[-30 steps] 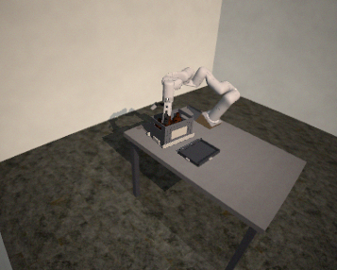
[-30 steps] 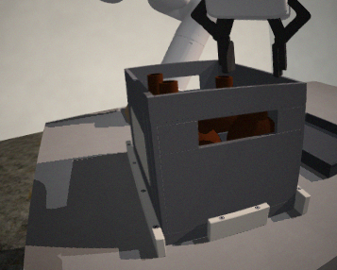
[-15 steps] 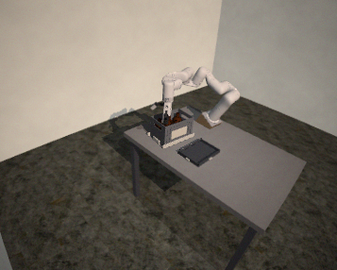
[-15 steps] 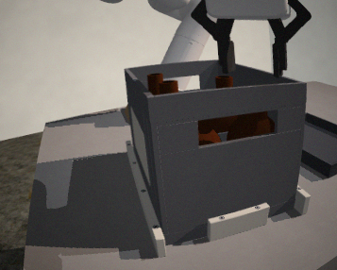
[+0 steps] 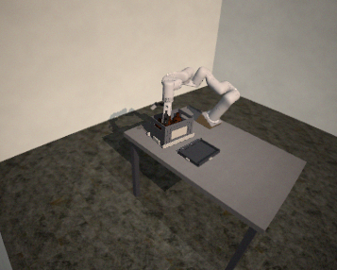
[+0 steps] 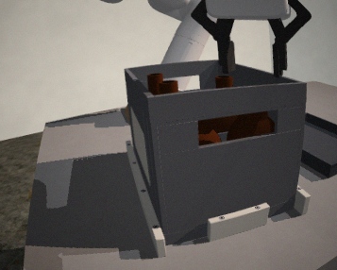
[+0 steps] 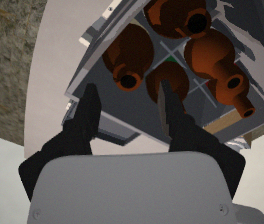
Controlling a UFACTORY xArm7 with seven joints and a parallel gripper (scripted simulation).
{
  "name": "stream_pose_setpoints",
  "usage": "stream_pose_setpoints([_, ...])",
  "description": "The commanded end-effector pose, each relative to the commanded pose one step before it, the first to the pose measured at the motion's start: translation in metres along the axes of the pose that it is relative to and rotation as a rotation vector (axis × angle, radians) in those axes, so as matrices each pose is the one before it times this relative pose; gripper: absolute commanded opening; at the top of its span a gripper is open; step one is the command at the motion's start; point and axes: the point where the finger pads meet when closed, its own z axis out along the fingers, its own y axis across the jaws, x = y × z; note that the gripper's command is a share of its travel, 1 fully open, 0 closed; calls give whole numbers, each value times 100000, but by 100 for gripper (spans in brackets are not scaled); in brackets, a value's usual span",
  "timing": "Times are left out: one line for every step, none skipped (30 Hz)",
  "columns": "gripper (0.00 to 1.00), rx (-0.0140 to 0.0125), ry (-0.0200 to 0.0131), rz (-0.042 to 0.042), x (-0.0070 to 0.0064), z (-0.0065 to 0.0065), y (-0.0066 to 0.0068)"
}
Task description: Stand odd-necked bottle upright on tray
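The dark grey crate [image 5: 177, 133] [image 6: 225, 179] [image 7: 91, 63] stands at the table's back left and holds several brown bottles. Their necks [image 6: 155, 82] [image 6: 224, 81] show above the rim in the exterior view. In the wrist view I see the bottles [image 7: 131, 56] [image 7: 183, 10] [image 7: 216, 59] from above. My gripper [image 5: 166, 115] [image 6: 253, 70] [image 7: 128, 92] is open, with its fingertips at the crate's rim. One finger is right beside a bottle neck [image 7: 169, 79]. Nothing is between the fingers. The dark tray [image 5: 198, 152] [image 6: 324, 146] lies flat beside the crate.
The crate sits between white cleats [image 6: 238, 219] fixed to the grey table [image 5: 253, 179]. The arm's base stands behind the crate. The table's edge is close on the crate's left side.
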Motion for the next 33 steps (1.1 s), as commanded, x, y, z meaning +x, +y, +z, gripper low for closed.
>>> stream_pose_setpoints([65, 281, 354, 29, 62, -221, -56])
stream_pose_setpoints([65, 0, 0, 0, 0, 0, 0])
stream_pose_setpoints([65, 0, 0, 0, 0, 0, 0])
stream_pose_setpoints([65, 0, 0, 0, 0, 1, 0])
stream_pose_setpoints([65, 0, 0, 0, 0, 3, 0])
stream_pose_setpoints([65, 0, 0, 0, 0, 6, 0])
stream_pose_setpoints([65, 0, 0, 0, 0, 10, 0])
stream_pose_setpoints([65, 0, 0, 0, 0, 14, 0])
stream_pose_setpoints([65, 0, 0, 0, 0, 19, 0])
stream_pose_setpoints([65, 0, 0, 0, 0, 24, 0])
stream_pose_setpoints([65, 0, 0, 0, 0, 30, 0])
stream_pose_setpoints([65, 0, 0, 0, 0, 0, 0])
stream_pose_setpoints([65, 0, 0, 0, 0, 0, 0])
stream_pose_setpoints([65, 0, 0, 0, 0, 36, 0])
stream_pose_setpoints([65, 0, 0, 0, 0, 42, 0])
stream_pose_setpoints([65, 0, 0, 0, 0, 48, 0])
stream_pose_setpoints([65, 0, 0, 0, 0, 55, 0])
stream_pose_setpoints([65, 0, 0, 0, 0, 61, 0])
stream_pose_setpoints([65, 0, 0, 0, 0, 68, 0])
stream_pose_setpoints([65, 0, 0, -1, 0, 74, 0])
stream_pose_setpoints([65, 0, 0, 1, 0, 80, 0])
stream_pose_setpoints([65, 0, 0, 1, 0, 86, 0])
stream_pose_setpoints([65, 0, 0, 0, 0, 92, 0])
stream_pose_setpoints([65, 0, 0, 0, 0, 97, 0])
stream_pose_setpoints([65, 0, 0, -1, 0, 102, 0])
stream_pose_setpoints([65, 0, 0, 0, 0, 107, 0])
stream_pose_setpoints([65, 0, 0, 1, 0, 111, 0])
stream_pose_setpoints([65, 0, 0, 0, 0, 114, 0])
stream_pose_setpoints([65, 0, 0, 0, 0, 0, 0])
stream_pose_setpoints([65, 0, 0, 0, 0, 0, 0])
stream_pose_setpoints([65, 0, 0, -1, 0, 117, 0])
stream_pose_setpoints([65, 0, 0, -1, 0, 120, 0])
stream_pose_setpoints([65, 0, 0, 1, 1, 121, 0])
